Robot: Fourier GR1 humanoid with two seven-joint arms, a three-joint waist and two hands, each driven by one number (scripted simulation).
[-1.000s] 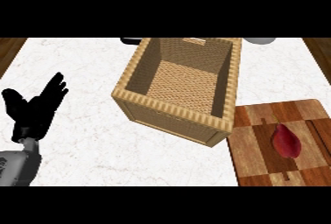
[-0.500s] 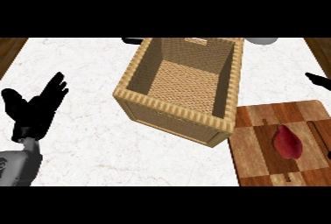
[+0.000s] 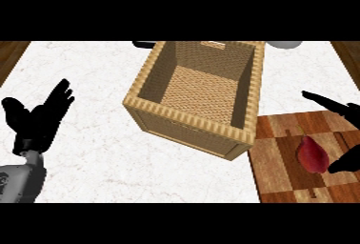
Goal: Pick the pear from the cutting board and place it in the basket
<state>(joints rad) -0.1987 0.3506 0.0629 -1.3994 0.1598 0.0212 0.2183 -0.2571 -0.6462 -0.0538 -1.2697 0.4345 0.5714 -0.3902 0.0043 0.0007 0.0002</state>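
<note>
On white marble-veined counter: rectangular woven wicker basket, ribbed rim, fine-weave floor, set at angle, centre. Lower right: chequered dark-and-light wooden cutting board, corner just beside basket. Dark red teardrop pear, thin stem, lying on board. Black right hand at right edge, fingers spread open around pear, not closed on it. Black left hand resting at left, fingers straight, upright
</note>
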